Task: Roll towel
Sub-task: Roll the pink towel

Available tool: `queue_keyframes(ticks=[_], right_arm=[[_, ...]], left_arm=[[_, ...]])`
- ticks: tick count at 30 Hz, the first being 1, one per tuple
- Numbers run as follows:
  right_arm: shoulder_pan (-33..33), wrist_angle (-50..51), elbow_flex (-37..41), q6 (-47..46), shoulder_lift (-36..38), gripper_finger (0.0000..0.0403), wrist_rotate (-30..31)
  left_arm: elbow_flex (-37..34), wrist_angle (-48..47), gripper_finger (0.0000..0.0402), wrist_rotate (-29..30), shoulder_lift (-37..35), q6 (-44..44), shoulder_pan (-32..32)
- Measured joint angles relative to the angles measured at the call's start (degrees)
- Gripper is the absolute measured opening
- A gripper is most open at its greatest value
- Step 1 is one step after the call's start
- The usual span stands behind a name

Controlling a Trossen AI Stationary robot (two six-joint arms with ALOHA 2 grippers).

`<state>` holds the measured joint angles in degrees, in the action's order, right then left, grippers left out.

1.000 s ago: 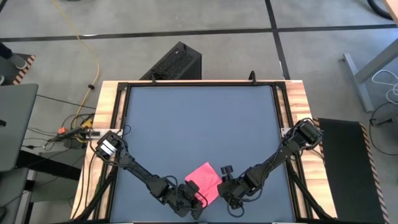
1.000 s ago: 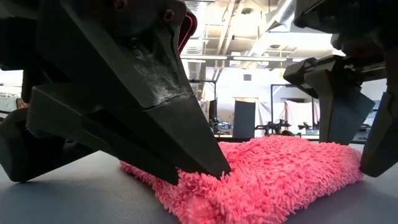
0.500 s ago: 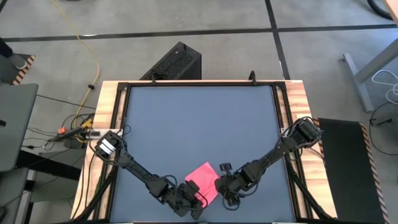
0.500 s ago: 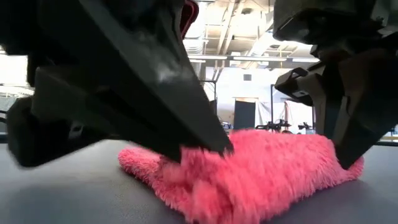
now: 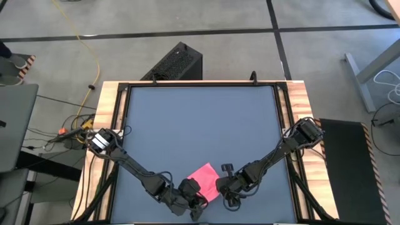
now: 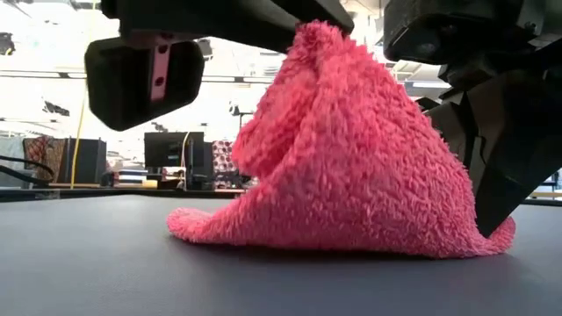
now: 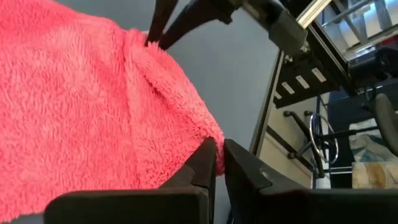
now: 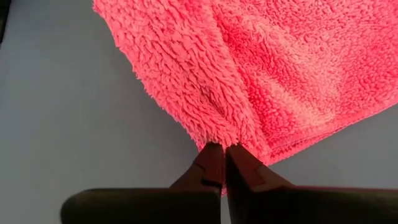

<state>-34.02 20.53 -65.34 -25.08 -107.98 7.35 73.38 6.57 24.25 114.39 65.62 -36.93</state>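
The pink towel lies near the front edge of the dark grey mat. In the low view, the towel stands up in a peak, its lower edge resting on the mat. My left gripper is shut on the raised corner, above the mat. My right gripper is shut on the towel's right-hand edge, low by the mat. My left gripper pinches the towel's near corner between its two fingers, slanting down from the table's left. That corner is lifted clear and the cloth hangs from it in folds. My right gripper pinches a bunched fold at the towel's right edge between its fingertips, slanting down from the right. This end stays down on the mat.
The mat is bare toward its far side. A wooden frame borders the table. A black box stands on the floor beyond the far edge, and a laptop sits off to the left.
My left gripper has gone up with the towel's near corner, so the flat towel now stands in a peak while its lower edge stays on the mat. My right gripper has shut on the towel's right edge.
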Motion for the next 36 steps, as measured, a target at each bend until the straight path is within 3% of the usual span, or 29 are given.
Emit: queue_keyframes(ticks=[5, 8, 15, 19, 22, 25, 31, 36], right_arm=[[0.2, -0.1, 0.0, -0.4, 0.0, 0.0037, -0.9], [0.7, -0.1, 0.0, -1.5, -0.1, 0.0054, -1.5], [1.2, -0.1, 0.0, -1.5, -0.1, 0.0058, -1.6], [1.2, -0.1, 0.0, -1.5, -0.1, 0.0058, -1.6], [1.2, -0.1, 0.0, -1.5, -0.1, 0.0058, -1.5], [1.2, -0.1, 0.1, -1.8, -0.1, 0.0058, -1.4], [1.2, -0.1, 0.1, -1.9, -0.1, 0.0058, -1.0], [1.2, -0.1, 0.1, -1.9, -0.1, 0.0058, -1.0]], left_arm=[[0.0, 0.0, 0.0036, -3.0, 0.0, 0.2, -0.2], [0.0, 3.2, 0.0057, -1.9, 0.0, -3.5, -0.7], [0.0, 2.8, 0.0112, -3.1, -0.1, -3.1, -0.8], [1.8, -9.7, 0.0118, -8.7, -0.1, -1.4, -0.3], [7.0, -23.9, 0.0114, -8.6, -0.1, -4.6, -0.6], [12.8, -32.0, 0.0111, -6.6, -0.1, -11.1, -1.0], [21.5, -36.1, 0.0110, -4.5, -0.1, -20.8, 0.8], [22.6, -37.2, 0.0110, -9.3, -0.1, -22.9, 3.3]])
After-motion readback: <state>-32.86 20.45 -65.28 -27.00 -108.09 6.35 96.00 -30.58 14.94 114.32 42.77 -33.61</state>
